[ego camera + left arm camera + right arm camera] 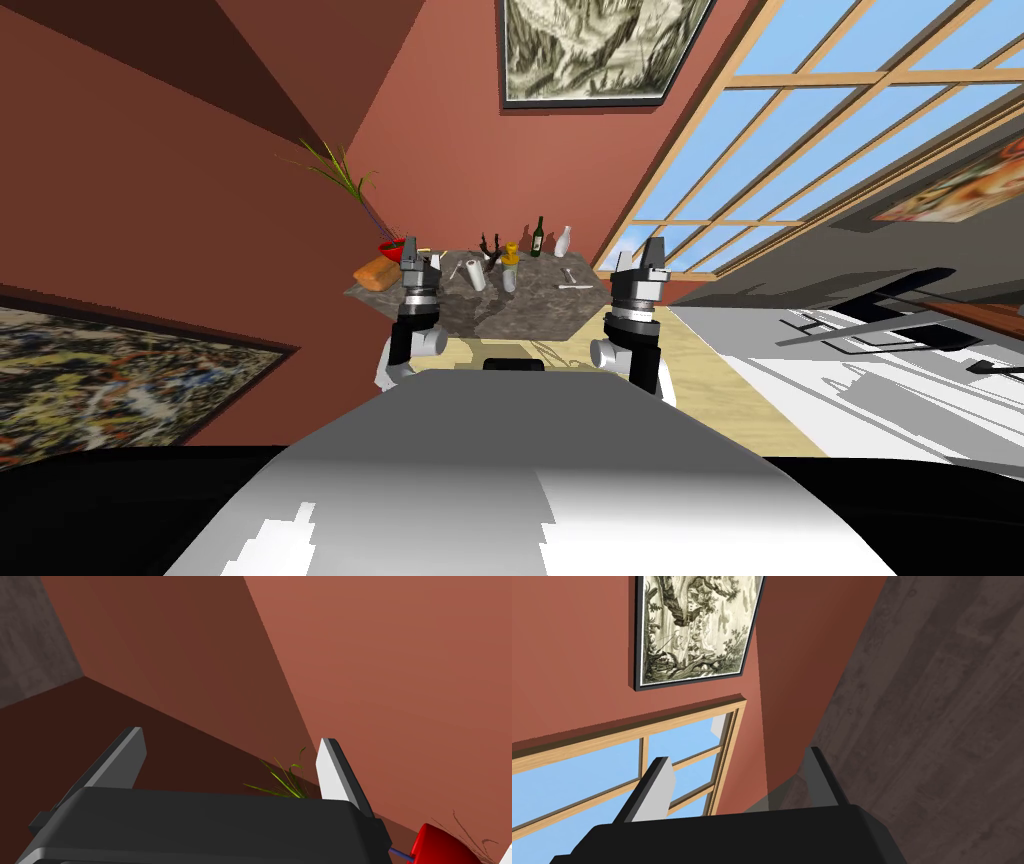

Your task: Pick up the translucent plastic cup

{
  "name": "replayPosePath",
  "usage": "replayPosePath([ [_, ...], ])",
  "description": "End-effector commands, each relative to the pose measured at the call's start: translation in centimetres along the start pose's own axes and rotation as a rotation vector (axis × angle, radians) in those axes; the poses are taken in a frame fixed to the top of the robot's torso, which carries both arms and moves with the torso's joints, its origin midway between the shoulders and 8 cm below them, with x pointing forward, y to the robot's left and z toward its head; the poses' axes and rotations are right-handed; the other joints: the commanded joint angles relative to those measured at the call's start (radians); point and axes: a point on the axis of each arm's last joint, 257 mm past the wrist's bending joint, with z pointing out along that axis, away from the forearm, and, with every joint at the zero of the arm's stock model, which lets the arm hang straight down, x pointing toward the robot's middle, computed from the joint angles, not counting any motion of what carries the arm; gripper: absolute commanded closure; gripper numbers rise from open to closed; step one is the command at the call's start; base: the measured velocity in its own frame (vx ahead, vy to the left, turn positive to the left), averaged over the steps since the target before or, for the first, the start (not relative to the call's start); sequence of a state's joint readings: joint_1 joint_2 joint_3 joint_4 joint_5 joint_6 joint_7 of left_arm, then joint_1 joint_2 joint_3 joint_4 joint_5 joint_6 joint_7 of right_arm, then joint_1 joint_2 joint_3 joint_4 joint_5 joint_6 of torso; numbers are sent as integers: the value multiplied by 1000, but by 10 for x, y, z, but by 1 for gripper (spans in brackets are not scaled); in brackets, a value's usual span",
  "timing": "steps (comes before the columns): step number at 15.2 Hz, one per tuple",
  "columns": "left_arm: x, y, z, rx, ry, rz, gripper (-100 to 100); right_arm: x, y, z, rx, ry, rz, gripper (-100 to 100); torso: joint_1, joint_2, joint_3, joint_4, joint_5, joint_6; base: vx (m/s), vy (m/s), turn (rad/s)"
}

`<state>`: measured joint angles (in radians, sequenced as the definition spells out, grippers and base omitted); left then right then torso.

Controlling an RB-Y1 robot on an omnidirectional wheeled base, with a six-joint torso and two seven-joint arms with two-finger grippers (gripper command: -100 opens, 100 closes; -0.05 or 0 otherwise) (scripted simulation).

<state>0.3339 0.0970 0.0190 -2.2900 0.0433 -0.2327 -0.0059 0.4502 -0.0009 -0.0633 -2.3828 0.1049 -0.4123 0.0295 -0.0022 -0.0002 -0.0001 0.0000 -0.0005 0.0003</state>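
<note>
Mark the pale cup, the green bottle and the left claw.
pale cup (509,281): head view, middle of its side.
green bottle (537,240): head view, on its body.
left claw (231,737): left wrist view, midway between its open fingertips.

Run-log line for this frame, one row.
phase: pre-grasp | left gripper: open, raised | right gripper: open, raised | pale translucent cup: on dark stone table, untouched
</note>
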Motion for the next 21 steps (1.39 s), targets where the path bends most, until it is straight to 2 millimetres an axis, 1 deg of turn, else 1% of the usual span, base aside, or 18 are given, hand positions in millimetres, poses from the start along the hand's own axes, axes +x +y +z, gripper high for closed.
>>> replayPosePath([
  [1,6,12,6,-36,16,3,-100,0,0,0,0,0,0,0,0,0,0,0,0,0,-7,-32,6],
  [2,6,12,6,-39,16,3,-100,0,0,0,0,0,0,0,0,0,0,0,0,0,-2,-23,1],
  [3,14,20,16,-54,35,5,-100,0,0,0,0,0,0,0,0,0,0,0,0,0,1,-27,8],
  [4,14,24,16,-72,35,6,-100,0,0,0,0,0,0,0,0,0,0,0,0,0,1,-29,6],
  [5,14,24,16,-72,35,6,-100,0,0,0,0,0,0,0,0,0,0,0,0,0,0,-20,2],
  [6,22,34,24,-96,54,10,-100,0,0,0,0,0,0,0,0,0,0,0,0,0,-4,-22,9],
  [7,22,37,25,-108,55,9,-100,0,0,0,0,0,0,0,0,0,0,0,0,0,-4,-26,3],
  [8,30,44,33,-120,73,14,-100,0,0,0,0,0,0,0,0,0,0,0,0,0,-3,-37,5],
  [10,32,50,34,-148,77,14,-100,0,0,0,0,0,0,0,-1,0,0,0,0,0,0,-35,3],
  [11,40,57,44,-159,96,20,-100,0,0,0,0,0,0,0,0,0,0,0,0,0,1,-30,5],
  [13,42,64,44,-189,100,20,-100,0,0,0,0,0,0,0,0,-1,0,0,0,0,2,-28,2],
  [14,42,64,44,-190,100,20,-100,0,0,0,0,0,0,0,0,-1,0,0,0,0,1,-12,0],
  [15,51,72,53,-209,121,27,-100,0,0,0,0,0,0,0,1,0,0,0,0,0,1,-19,4],
  [17,52,79,53,-236,125,28,-100,0,0,0,0,0,0,0,0,-1,0,0,0,0,3,-23,1],
  [18,61,88,60,-258,146,37,-100,0,0,0,0,0,0,0,0,-1,0,0,0,0,6,-31,1],
  [19,63,89,62,-264,149,37,-100,0,0,0,0,0,0,0,0,-1,0,0,0,0,6,-34,4],
  [20,63,94,61,-285,151,38,-100,0,0,0,0,0,0,0,0,-1,-1,0,0,0,4,-25,0],
  [21,63,94,61,-285,151,38,-100,0,0,0,0,0,0,0,0,-1,0,0,0,0,3,-17,-2],
])
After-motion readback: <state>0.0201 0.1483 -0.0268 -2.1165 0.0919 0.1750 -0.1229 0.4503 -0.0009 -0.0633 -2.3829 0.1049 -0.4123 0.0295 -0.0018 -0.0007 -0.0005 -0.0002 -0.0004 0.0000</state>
